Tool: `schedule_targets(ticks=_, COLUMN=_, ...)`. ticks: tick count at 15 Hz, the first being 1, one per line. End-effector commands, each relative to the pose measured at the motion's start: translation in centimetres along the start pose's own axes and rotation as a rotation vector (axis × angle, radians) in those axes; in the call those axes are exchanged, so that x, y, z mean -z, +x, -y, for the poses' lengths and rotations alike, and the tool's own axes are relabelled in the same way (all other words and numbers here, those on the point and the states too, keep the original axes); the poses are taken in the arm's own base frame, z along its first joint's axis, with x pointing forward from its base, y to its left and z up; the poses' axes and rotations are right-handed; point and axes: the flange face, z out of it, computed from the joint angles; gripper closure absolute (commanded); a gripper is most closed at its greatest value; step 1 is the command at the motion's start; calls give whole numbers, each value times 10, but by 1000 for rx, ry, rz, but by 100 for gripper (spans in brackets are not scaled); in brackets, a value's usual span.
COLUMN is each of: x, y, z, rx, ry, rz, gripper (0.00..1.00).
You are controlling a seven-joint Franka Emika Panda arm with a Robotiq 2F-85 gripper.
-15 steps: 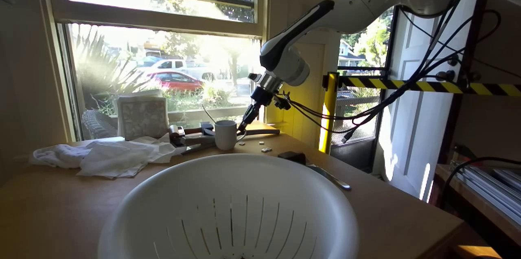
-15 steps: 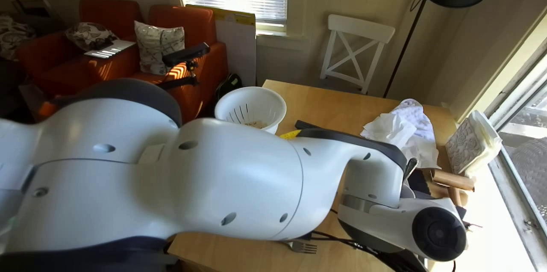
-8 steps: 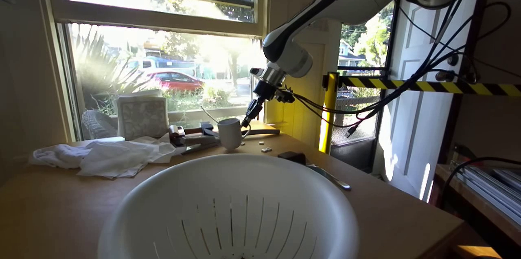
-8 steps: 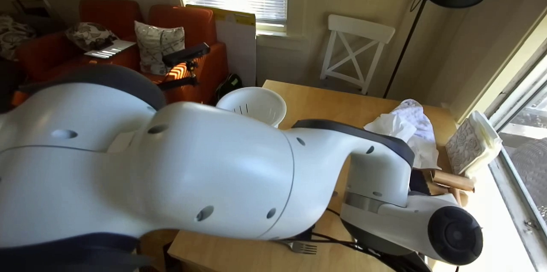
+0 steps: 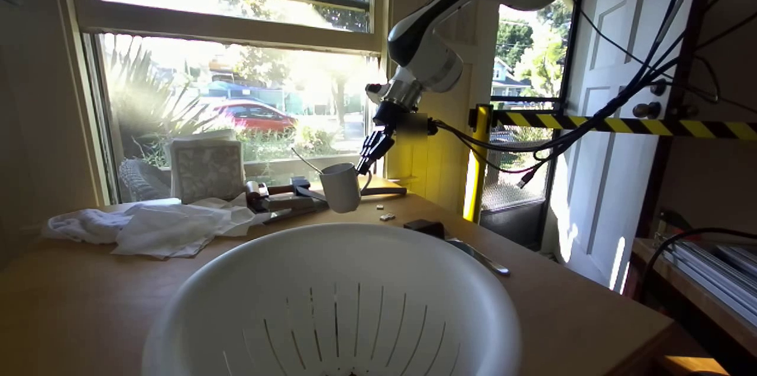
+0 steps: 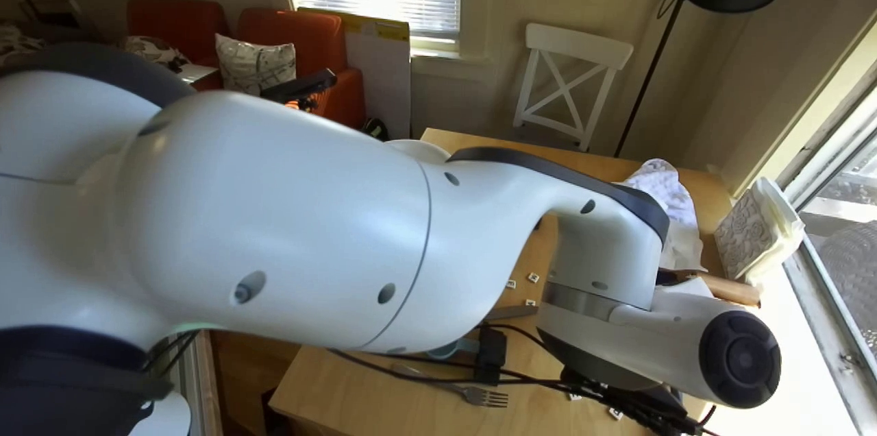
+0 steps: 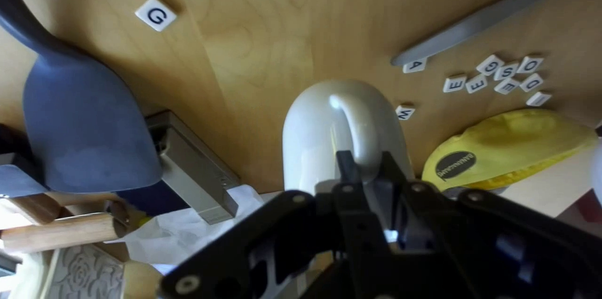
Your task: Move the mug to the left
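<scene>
The small white mug [image 5: 341, 188] is held off the table and tilted, in an exterior view. A thin stick or utensil handle pokes out of its top. My gripper [image 5: 362, 164] is at the mug's handle side. In the wrist view, the white mug [image 7: 305, 139] fills the middle, and the gripper's fingertips [image 7: 367, 160] close on either side of its curved handle. In the exterior view from behind the arm, the mug and fingers are hidden by the arm.
A large white slotted bowl [image 5: 331, 252] stands in front. White cloth and paper [image 5: 183, 225] lie at the left. The wrist view shows a grey spatula [image 7: 89, 120], letter tiles [image 7: 505, 73], a knife [image 7: 475, 28] and a yellow pouch [image 7: 508, 148]. A fork [image 6: 486, 396] lies on the table.
The mug has risen off the table with the gripper, tilted, and shifted right in an exterior view. The arm has drawn up and back.
</scene>
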Motion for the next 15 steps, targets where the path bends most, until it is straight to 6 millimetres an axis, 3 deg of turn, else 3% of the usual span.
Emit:
schedule_targets(ticks=1, x=7, y=7, z=20, rx=64, ry=85, rz=-65, gripper=96)
schedule_targets(ticks=7, x=-9, y=28, z=39, rx=113, ry=160, rz=-180, gripper=96)
schedule_targets(ticks=15, x=-62, y=64, z=69, rx=118, ry=175, rz=-254, gripper=96)
